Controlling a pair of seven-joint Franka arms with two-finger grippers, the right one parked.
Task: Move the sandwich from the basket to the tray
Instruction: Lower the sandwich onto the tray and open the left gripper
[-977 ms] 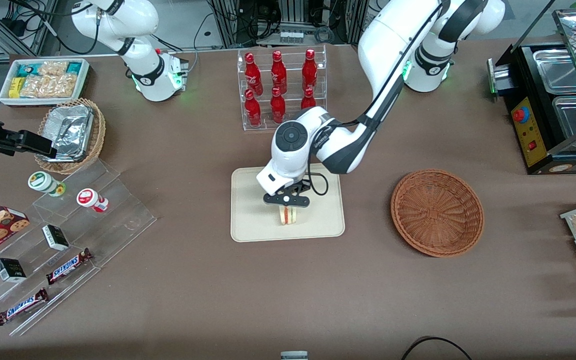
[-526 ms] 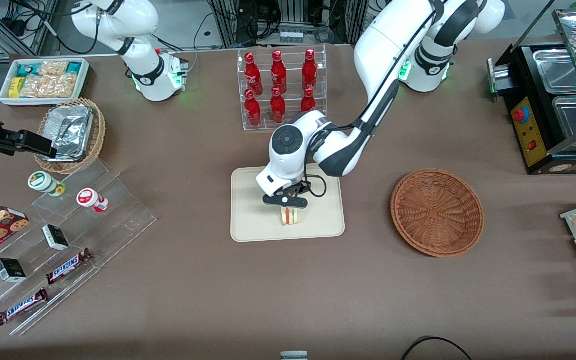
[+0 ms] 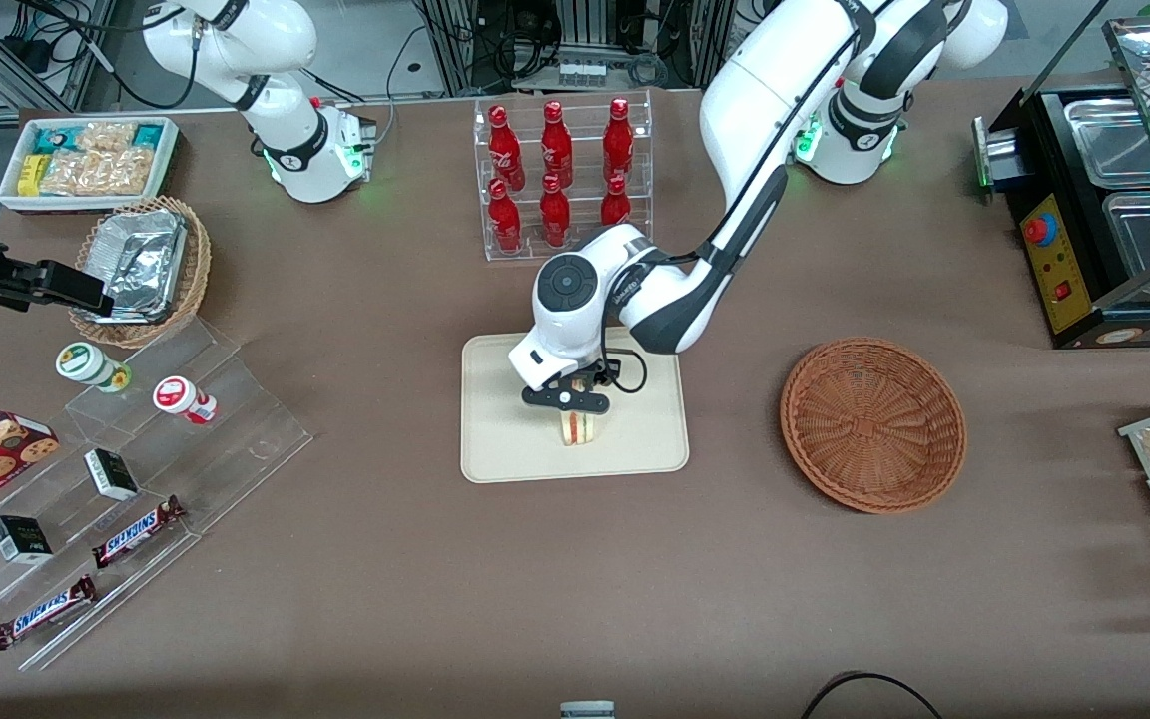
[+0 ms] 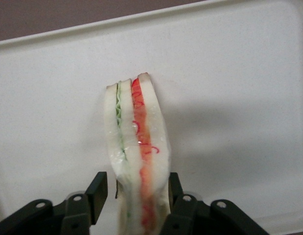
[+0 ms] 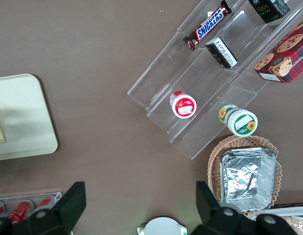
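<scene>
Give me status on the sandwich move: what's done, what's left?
Done: the basket is empty and the sandwich stands on edge on the tray. In hand: the claw sits just above it, fingers straddling the bread with a small gap. Left: lift the claw clear.

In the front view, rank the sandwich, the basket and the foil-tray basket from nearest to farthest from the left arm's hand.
The hand is over the tray.
1. Sandwich: right at the hand, on the tray.
2. Basket: toward the working arm's end.
3. Foil-tray basket: toward the parked arm's end.
</scene>
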